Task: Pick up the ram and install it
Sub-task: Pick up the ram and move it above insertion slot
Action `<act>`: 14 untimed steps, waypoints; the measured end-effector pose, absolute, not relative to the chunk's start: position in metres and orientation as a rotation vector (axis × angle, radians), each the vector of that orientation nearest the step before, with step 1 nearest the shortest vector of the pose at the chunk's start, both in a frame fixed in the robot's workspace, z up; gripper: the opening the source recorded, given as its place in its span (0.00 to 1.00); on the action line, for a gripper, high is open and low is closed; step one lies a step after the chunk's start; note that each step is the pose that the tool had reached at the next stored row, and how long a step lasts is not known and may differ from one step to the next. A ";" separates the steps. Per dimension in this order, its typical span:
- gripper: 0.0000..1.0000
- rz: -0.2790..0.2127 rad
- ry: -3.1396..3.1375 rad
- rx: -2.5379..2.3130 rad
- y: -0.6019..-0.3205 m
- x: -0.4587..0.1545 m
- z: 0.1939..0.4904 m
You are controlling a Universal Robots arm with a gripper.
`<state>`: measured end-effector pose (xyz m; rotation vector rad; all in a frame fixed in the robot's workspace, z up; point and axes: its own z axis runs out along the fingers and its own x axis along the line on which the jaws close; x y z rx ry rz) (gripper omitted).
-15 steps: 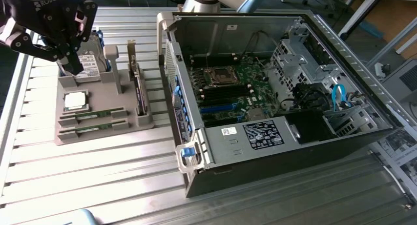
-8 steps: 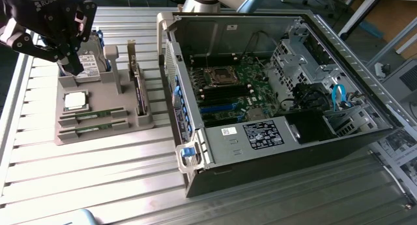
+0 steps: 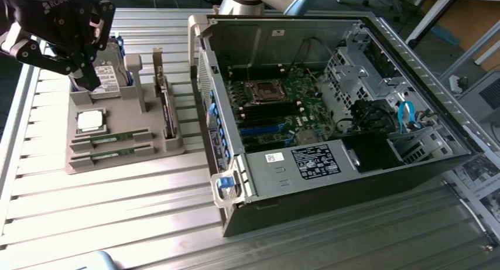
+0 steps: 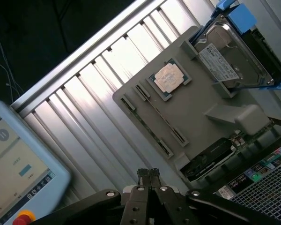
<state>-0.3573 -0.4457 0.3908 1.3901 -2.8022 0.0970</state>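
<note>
Two ram sticks (image 3: 109,137) lie on edge in the slots of a grey holder block (image 3: 117,164) at the exterior view's left. In the wrist view they are thin strips (image 4: 149,129) beside the square silver CPU (image 4: 168,78). My black gripper (image 3: 88,79) hangs high above the near end of the holder, well clear of the ram. Its fingers (image 4: 149,174) are shut together with nothing between them. The open computer case (image 3: 234,182) lies at the exterior view's right, with the motherboard's memory slots (image 3: 270,110) exposed.
An expansion card (image 3: 165,106) stands upright on the holder's case side. The hard drive (image 4: 229,61) has blue rails. A teach pendant (image 4: 18,173) lies on the ribbed metal table (image 3: 117,217). Cables and a drive cage (image 3: 367,77) crowd the case's far side.
</note>
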 end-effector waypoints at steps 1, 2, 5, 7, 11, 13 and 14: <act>0.11 0.098 -2.800 1.395 -0.446 -0.357 0.391; 0.11 0.099 -2.797 1.400 -0.446 -0.357 0.391; 0.11 0.101 -2.788 1.416 -0.446 -0.357 0.391; 0.11 0.103 -2.783 1.426 -0.446 -0.357 0.391; 0.11 0.108 -2.770 1.448 -0.446 -0.357 0.391; 0.11 0.111 -2.764 1.459 -0.446 -0.357 0.391; 0.11 0.112 -2.761 1.464 -0.446 -0.357 0.391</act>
